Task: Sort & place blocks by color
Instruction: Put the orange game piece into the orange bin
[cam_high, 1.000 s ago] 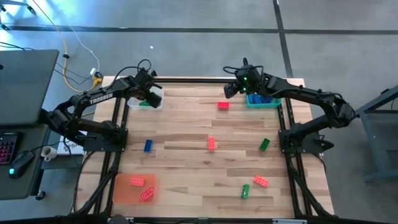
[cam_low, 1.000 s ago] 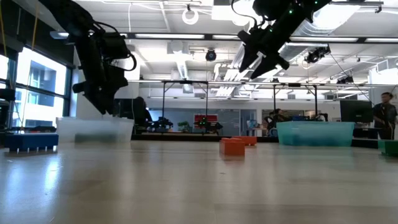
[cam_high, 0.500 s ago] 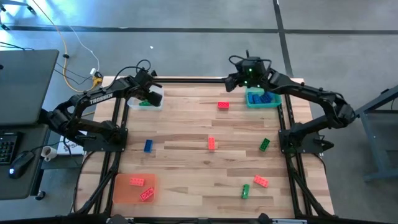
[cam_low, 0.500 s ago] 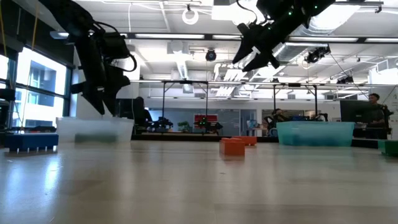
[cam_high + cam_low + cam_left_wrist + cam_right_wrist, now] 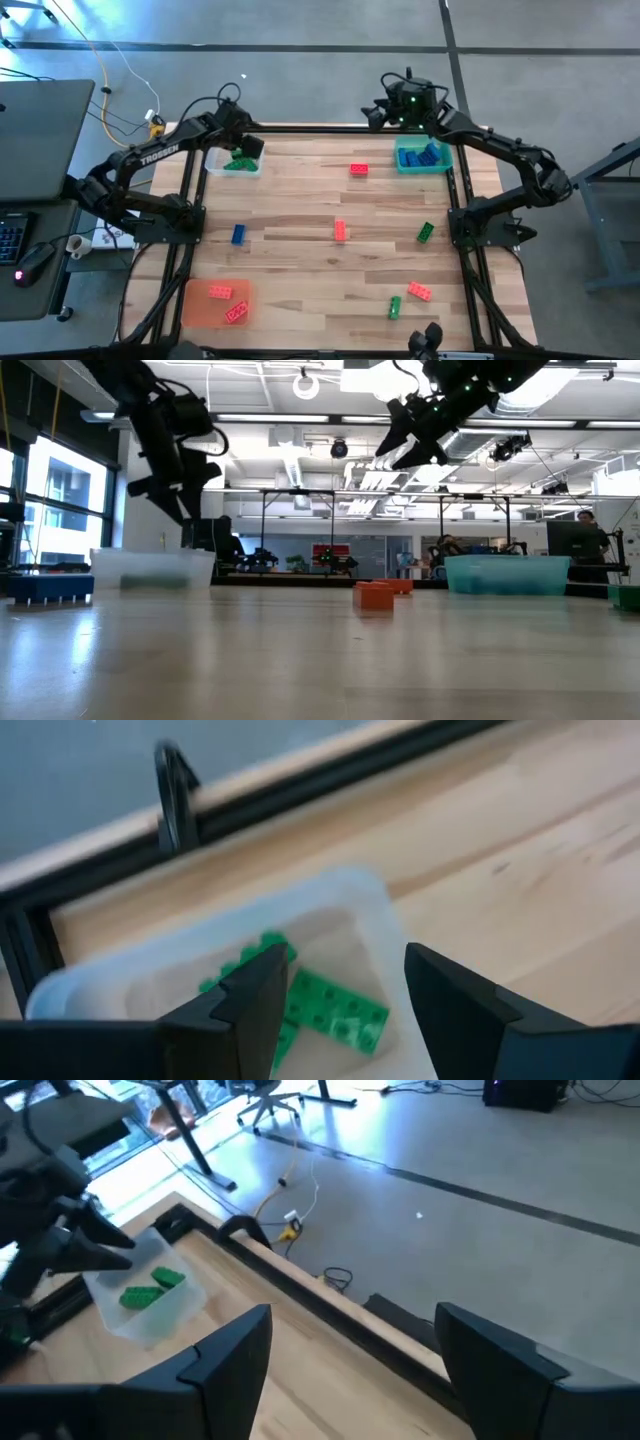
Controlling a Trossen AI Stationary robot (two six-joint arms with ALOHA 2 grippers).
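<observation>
Since each colour has its own tray, the left gripper (image 5: 340, 1005) hangs open and empty just above the clear tray (image 5: 216, 164) of green blocks (image 5: 335, 1010), while the right gripper (image 5: 350, 1355), also open and empty, sits just beyond the tray of blue blocks (image 5: 422, 156); other blocks (image 5: 340, 231) lie well apart on the table (image 5: 300, 200).

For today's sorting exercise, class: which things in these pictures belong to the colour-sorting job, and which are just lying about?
Belonging to the job:
- small studded plastic bricks, e.g. red brick, blue brick, green brick
- clear plastic tray holding green bricks
- teal tray holding blue bricks
- flat orange tray

Lying about:
- black laptop
- yellow cable
</observation>
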